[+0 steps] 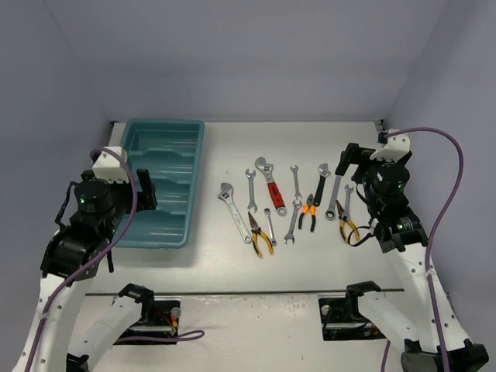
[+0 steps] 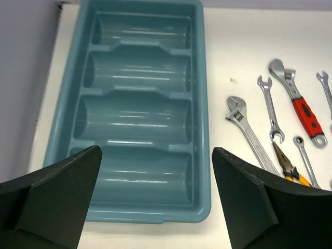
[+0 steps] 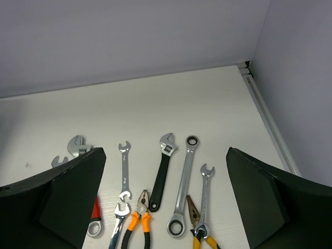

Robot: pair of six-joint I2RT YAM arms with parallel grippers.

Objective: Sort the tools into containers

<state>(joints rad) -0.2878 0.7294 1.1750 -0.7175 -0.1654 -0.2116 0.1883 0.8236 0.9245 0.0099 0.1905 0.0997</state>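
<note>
Nothing sorted yet. The tray (image 2: 204, 104) sits right under the left gripper (image 2: 156, 166), all four compartments bare. The tools (image 1: 273, 188) all lie on the table (image 1: 232, 139), most just ahead of the right gripper (image 3: 166, 155). Both grippers spread apart, holding nothing.

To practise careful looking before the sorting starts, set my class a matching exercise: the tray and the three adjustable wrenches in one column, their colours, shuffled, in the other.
Column one
1. tray
2. adjustable wrench nearest the tray
3. middle adjustable wrench
4. adjustable wrench farthest from the tray

Column two
a. red handle
b. teal-blue
c. bare silver metal throughout
d. black handle

Pairs: 1-b, 2-c, 3-a, 4-d.
</note>
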